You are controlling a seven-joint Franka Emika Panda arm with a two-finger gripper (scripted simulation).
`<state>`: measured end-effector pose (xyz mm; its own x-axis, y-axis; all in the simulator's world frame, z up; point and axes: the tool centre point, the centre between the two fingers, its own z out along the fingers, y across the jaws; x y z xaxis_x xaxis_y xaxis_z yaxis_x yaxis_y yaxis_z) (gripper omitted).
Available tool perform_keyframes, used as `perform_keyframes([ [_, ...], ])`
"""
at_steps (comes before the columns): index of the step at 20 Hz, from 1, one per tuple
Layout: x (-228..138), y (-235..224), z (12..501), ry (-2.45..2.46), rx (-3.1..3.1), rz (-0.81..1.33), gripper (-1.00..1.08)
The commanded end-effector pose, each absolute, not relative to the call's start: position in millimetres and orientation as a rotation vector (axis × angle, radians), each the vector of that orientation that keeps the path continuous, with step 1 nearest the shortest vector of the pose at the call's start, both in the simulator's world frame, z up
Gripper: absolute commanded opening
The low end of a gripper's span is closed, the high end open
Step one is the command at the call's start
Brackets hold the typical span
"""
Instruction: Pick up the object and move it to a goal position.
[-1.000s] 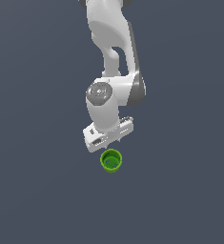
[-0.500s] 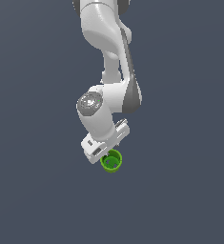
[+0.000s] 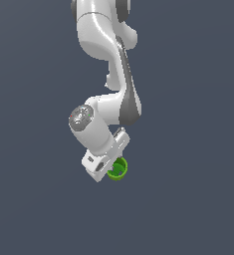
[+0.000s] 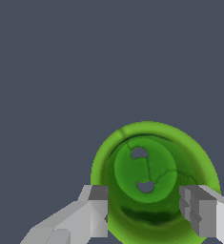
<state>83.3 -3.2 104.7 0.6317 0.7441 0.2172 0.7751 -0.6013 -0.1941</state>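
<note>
In the wrist view the gripper (image 4: 144,209) shows two blocky, matte grey fingers (image 4: 95,209) spread apart, one on each side of the green cup (image 4: 154,178), reaching just past its rim; whether the pads touch the wall cannot be told, and they are not closed on it. The cup is a smooth, glossy bright green round, its rim a wide ring, its tapered hollow darker, with a lighter flat base marked by two small grey openings.

In the exterior view the cup (image 3: 118,169) sits just below the frame's centre on a plain slate-grey floor (image 3: 188,199), partly covered by the angular white hand (image 3: 104,162). Behind and above, the rounded white arm (image 3: 101,35) with grey joint patches rises to the top edge.
</note>
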Motion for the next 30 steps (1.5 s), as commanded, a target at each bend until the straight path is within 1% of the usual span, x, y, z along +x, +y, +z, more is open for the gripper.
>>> perform_keyframes([
  [1,88.9,-5.2,103.2,-1.289,-2.538,-0.199,0.28],
  [18,121.2,-26.5,99.4,-1.584,-2.25,-0.444,0.28],
  [30,127.1,-33.1,99.5,-1.633,-2.196,-0.5,0.28],
])
